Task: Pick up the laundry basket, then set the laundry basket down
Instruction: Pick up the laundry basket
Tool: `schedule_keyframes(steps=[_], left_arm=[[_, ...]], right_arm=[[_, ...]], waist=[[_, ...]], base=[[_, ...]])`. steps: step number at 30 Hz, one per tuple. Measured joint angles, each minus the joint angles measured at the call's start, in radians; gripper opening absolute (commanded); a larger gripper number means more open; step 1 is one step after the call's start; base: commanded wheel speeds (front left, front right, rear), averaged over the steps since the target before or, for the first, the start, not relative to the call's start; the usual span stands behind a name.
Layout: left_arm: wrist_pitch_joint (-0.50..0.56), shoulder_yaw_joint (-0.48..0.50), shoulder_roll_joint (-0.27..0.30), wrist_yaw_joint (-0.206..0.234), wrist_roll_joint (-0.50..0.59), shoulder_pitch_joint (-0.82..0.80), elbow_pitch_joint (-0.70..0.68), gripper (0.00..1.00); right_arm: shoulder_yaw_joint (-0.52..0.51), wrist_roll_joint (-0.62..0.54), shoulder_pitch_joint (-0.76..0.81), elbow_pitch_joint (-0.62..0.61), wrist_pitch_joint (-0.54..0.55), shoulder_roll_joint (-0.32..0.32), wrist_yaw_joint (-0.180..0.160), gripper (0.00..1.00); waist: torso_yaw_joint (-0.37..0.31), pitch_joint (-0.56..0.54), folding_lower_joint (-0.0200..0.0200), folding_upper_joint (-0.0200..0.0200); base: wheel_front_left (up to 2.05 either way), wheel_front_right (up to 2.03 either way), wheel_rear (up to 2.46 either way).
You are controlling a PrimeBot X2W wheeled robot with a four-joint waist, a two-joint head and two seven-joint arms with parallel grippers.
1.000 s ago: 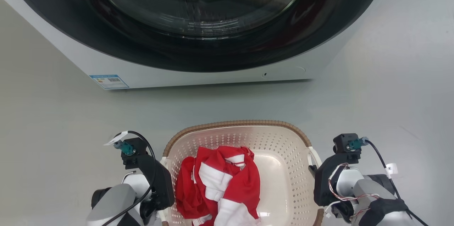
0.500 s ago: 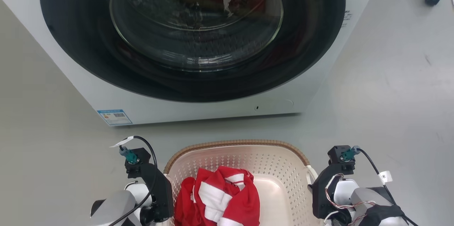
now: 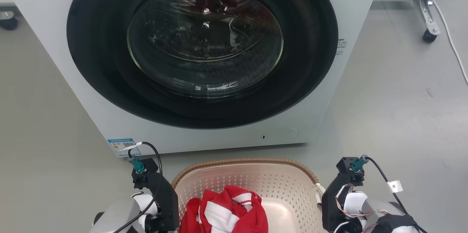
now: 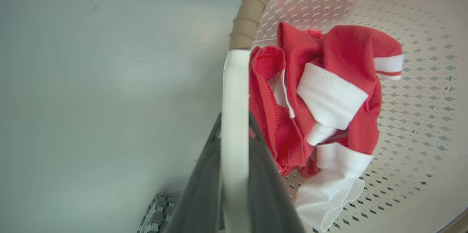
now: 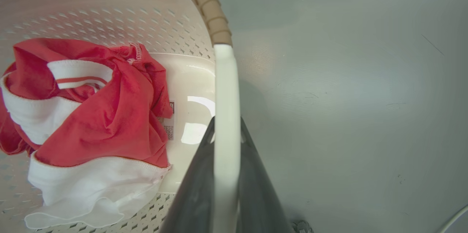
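Head view: the laundry basket (image 3: 241, 162) is near the floor's (image 3: 395, 116) edge under the washer (image 3: 204, 53), with red-and-white cloth (image 3: 223, 213) inside.

Left wrist view: my left gripper (image 4: 235, 125) is clamped on the white left handle (image 4: 235, 79).

Right wrist view: my right gripper (image 5: 226, 127) pinches the right handle (image 5: 226, 79).

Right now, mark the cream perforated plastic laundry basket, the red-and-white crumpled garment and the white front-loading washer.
cream perforated plastic laundry basket (image 3: 285, 185): head view, far perforated wall.
red-and-white crumpled garment (image 4: 347, 42): left wrist view, upper red fold.
white front-loading washer (image 3: 219, 138): head view, white panel below the door.
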Motion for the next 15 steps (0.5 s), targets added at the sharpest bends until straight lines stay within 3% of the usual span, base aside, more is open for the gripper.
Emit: schedule_keyframes(steps=[15], left_arm=[[0.090,-0.005,0.000,0.022,-0.007,0.014,0.002,0.00]], right_arm=[[0.023,0.023,0.003,0.002,0.061,0.002,0.001,0.00]], waist=[[0.010,-0.078,0.0000,0.0000]], base=[[0.00,0.00,0.00]])
